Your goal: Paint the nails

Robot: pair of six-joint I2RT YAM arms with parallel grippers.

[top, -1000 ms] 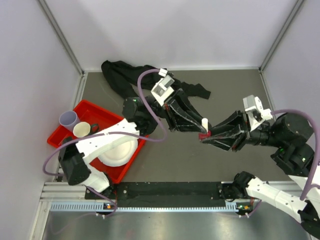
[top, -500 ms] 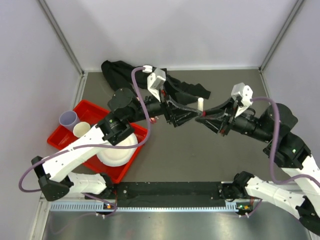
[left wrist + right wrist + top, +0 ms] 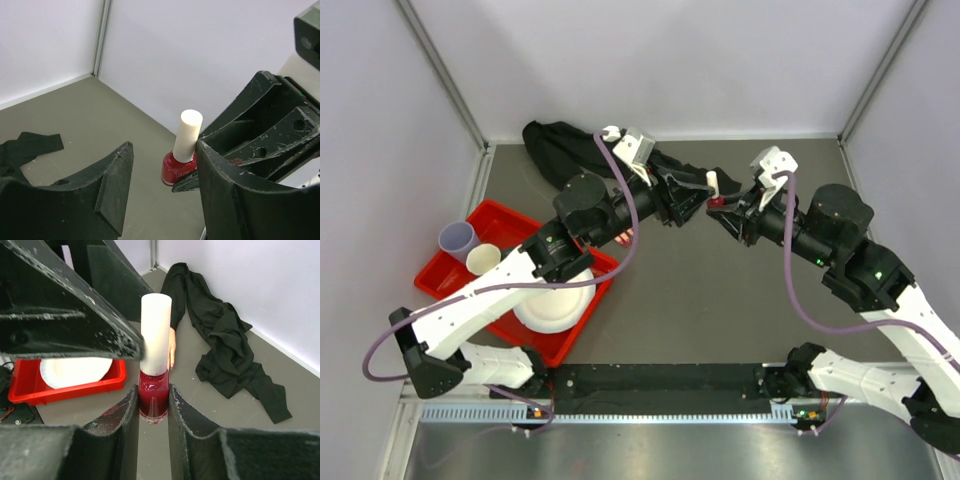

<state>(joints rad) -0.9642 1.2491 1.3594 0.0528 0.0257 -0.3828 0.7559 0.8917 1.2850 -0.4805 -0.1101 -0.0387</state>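
Most of the mannequin hand (image 3: 172,347) sits behind the polish bottle (image 3: 153,395) cap, just past the right gripper (image 3: 152,389). Only a pale sliver shows, and the nails are way too small to make out. The bottle's base is buried between that gripper's fingers. On the left gripper (image 3: 162,150) cam, one of its own fingers covers the bottle's lower side, and both fingers run off the bottom edge. Overhead, the left arm covers part of the plate (image 3: 550,315), well behind that gripper.

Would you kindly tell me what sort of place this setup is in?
Probably a robotics lab test cell: plain white panel walls enclose a grey tabletop, the left arm and right arm rise from a mounting rail, and a red tray holds props.
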